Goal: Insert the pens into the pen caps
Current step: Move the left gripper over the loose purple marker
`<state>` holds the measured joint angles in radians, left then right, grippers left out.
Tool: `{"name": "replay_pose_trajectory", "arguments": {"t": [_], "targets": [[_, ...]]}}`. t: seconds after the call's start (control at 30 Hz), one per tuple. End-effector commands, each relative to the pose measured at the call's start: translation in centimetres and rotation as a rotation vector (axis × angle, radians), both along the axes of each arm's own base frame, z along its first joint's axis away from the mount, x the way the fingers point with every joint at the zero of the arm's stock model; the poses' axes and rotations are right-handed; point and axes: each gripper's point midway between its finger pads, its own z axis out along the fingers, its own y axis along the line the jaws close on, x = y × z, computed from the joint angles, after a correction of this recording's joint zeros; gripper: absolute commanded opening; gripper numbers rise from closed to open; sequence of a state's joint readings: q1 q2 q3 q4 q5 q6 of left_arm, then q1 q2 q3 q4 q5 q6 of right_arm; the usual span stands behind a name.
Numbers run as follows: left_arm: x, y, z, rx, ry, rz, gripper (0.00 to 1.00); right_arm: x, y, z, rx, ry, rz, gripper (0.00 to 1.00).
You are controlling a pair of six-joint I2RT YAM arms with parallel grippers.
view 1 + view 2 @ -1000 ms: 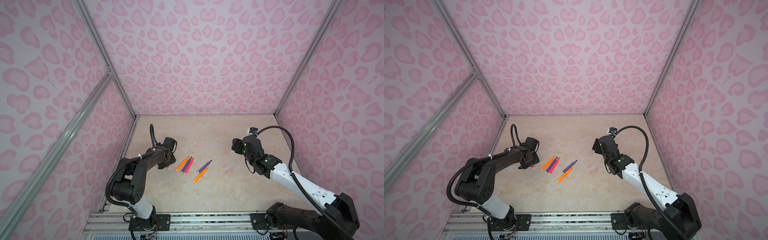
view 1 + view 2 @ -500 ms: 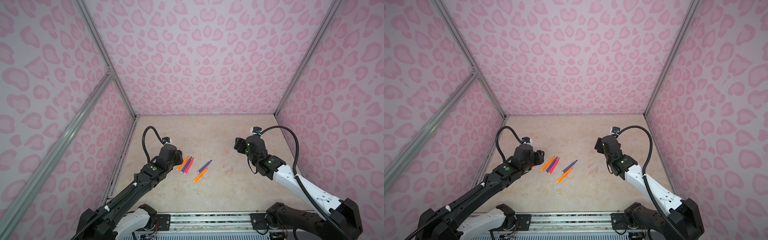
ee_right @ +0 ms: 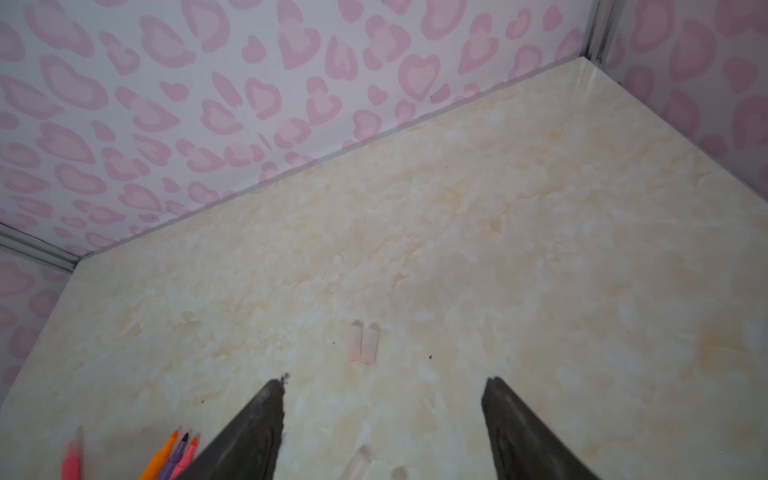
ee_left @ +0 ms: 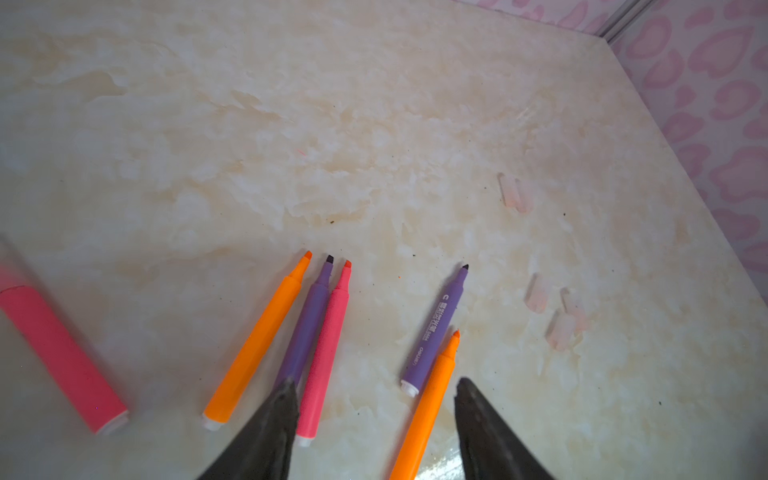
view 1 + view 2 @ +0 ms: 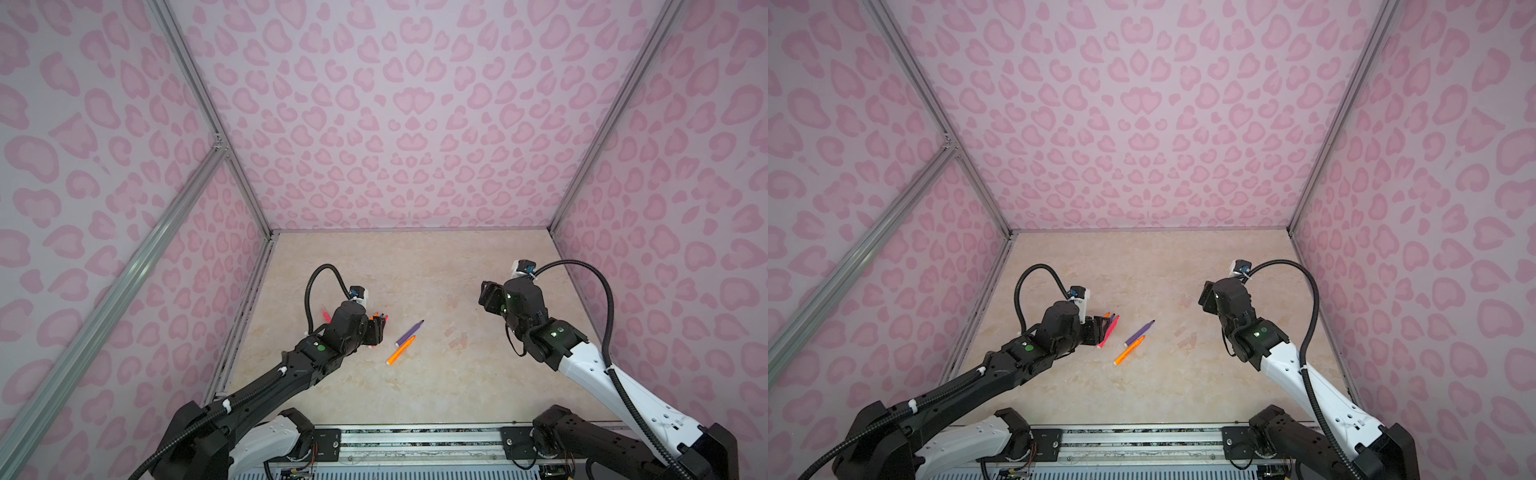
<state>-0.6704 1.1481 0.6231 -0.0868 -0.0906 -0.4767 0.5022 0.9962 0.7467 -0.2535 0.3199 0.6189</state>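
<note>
On the beige worktop one pen is capped already, as far as I can judge. Left of centre three pens lie side by side: an orange pen, a purple pen and a pink-red pen. Their bare tips point far and right. Just right of them a second purple pen and a second orange pen lie close together, tips bare too. A blurred pink pen lies apart to the left; its tip is under a clear cap.

The other pen caps lie loose and empty further right, faint against the surface. A pair of caps sits side by side farther off, and a cluster of three lies nearer. The sixth cap is on the pink pen.

The left tool sits over the butt ends of the pens, jaws spread, pinching nothing. The right tool hangs on the caps' side, jaws spread wide and empty, with the far pair ahead of it.

By my reading one pen is done and five remain. Each bare pen has to be lifted, matched with a cap, and the two pushed together.
</note>
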Motion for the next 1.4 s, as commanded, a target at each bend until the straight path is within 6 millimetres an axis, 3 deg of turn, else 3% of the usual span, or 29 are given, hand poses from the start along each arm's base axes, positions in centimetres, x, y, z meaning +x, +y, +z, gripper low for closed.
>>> {"name": "replay_pose_trajectory", "arguments": {"t": [0.0, 0.1, 0.27, 0.43, 1.07, 1.37], "targets": [[0.3, -3.2, 0.7, 0.01, -0.032, -0.104, 0.58, 0.1, -0.2, 1.2, 0.048, -0.059, -0.009, 0.77], [0.1, -4.4, -0.3, 0.037, 0.01, -0.142, 0.57, -0.4, -0.8, 2.0, 0.024, -0.073, -0.02, 0.76], [0.6, -4.3, -2.8, 0.153, 0.109, -0.116, 0.56, -0.1, 0.0, 0.6, 0.047, -0.06, 0.012, 0.76], [0.7, -5.6, -4.9, 0.197, 0.189, -0.152, 0.53, 0.8, 0.3, -0.5, 0.0, 0.031, -0.002, 0.74], [0.3, -6.7, -8.9, 0.312, 0.334, -0.201, 0.53, 2.6, 2.2, -3.5, -0.057, 0.172, 0.054, 0.77], [0.4, -6.5, -9.9, 0.37, 0.373, -0.199, 0.52, 2.4, 1.9, -3.2, -0.044, 0.15, 0.044, 0.81]]}}
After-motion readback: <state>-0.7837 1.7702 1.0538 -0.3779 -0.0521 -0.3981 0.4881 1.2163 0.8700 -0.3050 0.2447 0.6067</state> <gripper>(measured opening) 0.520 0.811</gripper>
